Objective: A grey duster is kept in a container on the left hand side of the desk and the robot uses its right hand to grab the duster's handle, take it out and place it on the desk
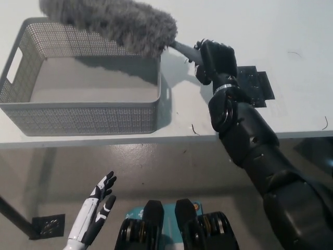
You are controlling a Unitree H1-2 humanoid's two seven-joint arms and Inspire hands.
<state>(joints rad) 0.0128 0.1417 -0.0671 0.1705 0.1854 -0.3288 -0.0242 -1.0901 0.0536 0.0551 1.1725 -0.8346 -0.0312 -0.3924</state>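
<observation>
Your right hand (216, 58) is clenched around the handle (183, 48) of the grey duster (112, 23). You see only a short grey stub of that handle between the fluffy head and the black fingers; the rest is buried in the grip. The duster is up in the air, with its head stretched across the top left of your view over the far rim of the perforated grey basket (88, 119). The fluff overlaps that rim, so you cannot tell whether it brushes the rim or clears it. The top of the picture cuts off the upper edge of the head. Its shadow lies on the basket's back wall and floor.

The basket sits on the left part of the white desk (291, 31), near the front edge. Just beside your right wrist a flat black piece (257, 86) lies on the desk, partly covered by the arm; you cannot make out what it is.

Your left hand (98, 216) rests at the lower left, below the desk's front edge, with fingers spread and holding nothing. Its forearm runs out of the bottom of the picture.
</observation>
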